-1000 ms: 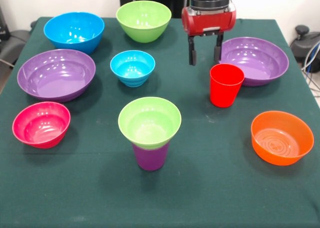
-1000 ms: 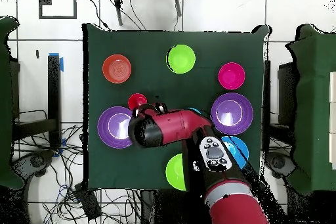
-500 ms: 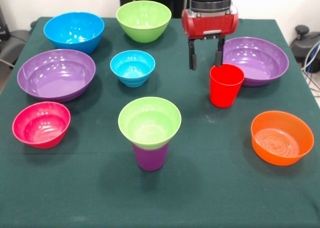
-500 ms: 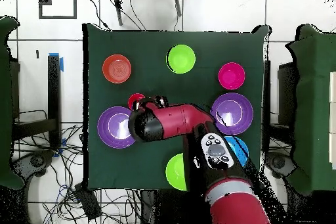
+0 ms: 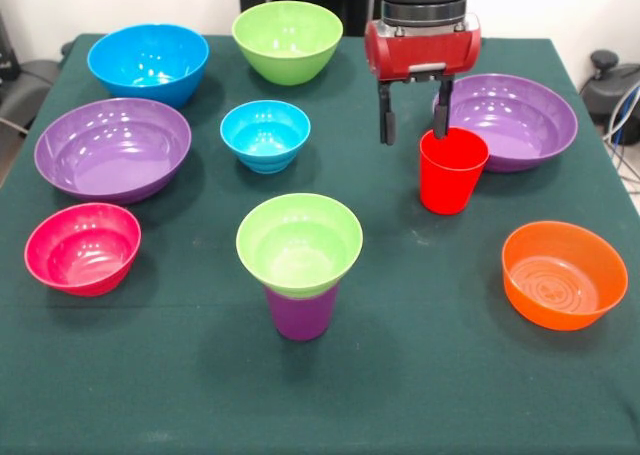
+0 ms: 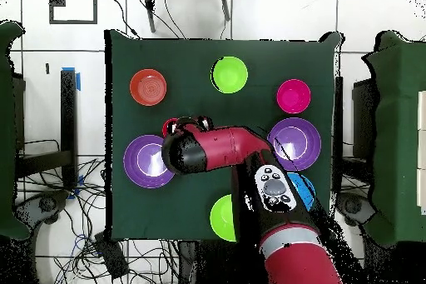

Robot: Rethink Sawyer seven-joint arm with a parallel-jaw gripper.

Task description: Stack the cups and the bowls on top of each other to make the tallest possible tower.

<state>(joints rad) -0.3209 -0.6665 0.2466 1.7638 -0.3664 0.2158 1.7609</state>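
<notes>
The red cup (image 5: 452, 171) stands upright right of centre, in front of a wide purple bowl (image 5: 512, 120). My gripper (image 5: 413, 127) hangs open just behind and left of the cup. One finger (image 5: 440, 119) is at the cup's far rim and the other is off to its left, with nothing held. The tower is a small lime green bowl (image 5: 300, 242) seated on the purple cup (image 5: 300, 314) at front centre. In the overhead view the arm covers most of the red cup (image 6: 169, 124).
Round the table stand a small blue bowl (image 5: 265, 134), a large blue bowl (image 5: 148, 62), a large lime green bowl (image 5: 287, 39), a second wide purple bowl (image 5: 112, 147), a pink bowl (image 5: 82, 247) and an orange bowl (image 5: 564, 273).
The gripper has shifted slightly down in the front view, bringing one finger to the red cup's far rim. Cups and bowls have not moved.
</notes>
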